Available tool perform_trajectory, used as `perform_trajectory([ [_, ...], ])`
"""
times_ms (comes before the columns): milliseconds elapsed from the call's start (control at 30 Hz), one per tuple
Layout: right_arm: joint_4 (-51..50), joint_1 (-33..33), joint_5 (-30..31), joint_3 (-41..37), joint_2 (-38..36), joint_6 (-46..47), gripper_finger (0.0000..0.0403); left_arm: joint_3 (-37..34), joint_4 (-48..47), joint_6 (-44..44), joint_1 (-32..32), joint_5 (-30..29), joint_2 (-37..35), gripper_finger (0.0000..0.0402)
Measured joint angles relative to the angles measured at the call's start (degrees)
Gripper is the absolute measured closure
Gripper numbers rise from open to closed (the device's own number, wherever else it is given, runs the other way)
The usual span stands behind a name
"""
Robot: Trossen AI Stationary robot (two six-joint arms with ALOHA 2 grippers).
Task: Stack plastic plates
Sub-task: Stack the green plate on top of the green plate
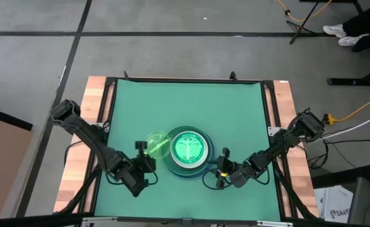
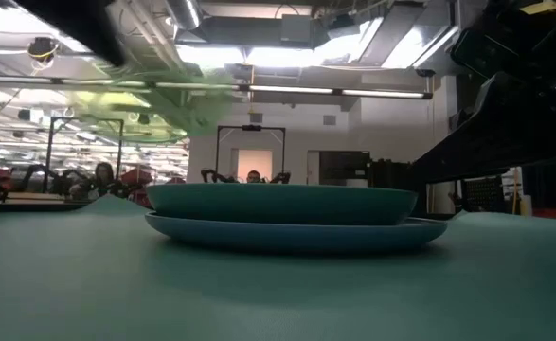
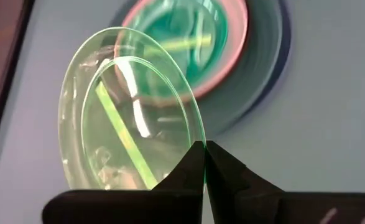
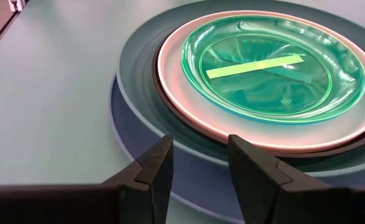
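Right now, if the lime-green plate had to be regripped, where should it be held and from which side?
At its thin rim, edge-on, as the left gripper holds it now: fingers closed over the lip of the lime-green plate, one above and one below. It hangs tilted to the left of the stack, so the rim facing away from the stack looks easiest to approach. The right gripper waits open beside the stack.

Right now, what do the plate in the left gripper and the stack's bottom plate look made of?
The lime-green plate, pinched at its rim by the left gripper, looks like thin translucent glossy plastic: the stack shows through it and it glints. The blue plate at the bottom looks like opaque, matte plastic, without glare.
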Motion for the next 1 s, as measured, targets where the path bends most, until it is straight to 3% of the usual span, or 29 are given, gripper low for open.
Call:
perform_trajectory([
  [167,0.0,0.0,0.0,0.0,0.0,0.0,0.026,0.0,10.6,14.5,4.1,0.3,0.7,0.0401],
  [500,0.0,0.0,0.0,0.0,0.0,0.0,0.026,0.0,26.7,36.1,12.4,8.6,7.2,0.0401],
  [1000,0.0,0.0,0.0,0.0,0.0,0.0,0.026,0.0,34.9,41.7,18.7,15.2,16.6,0.0401],
])
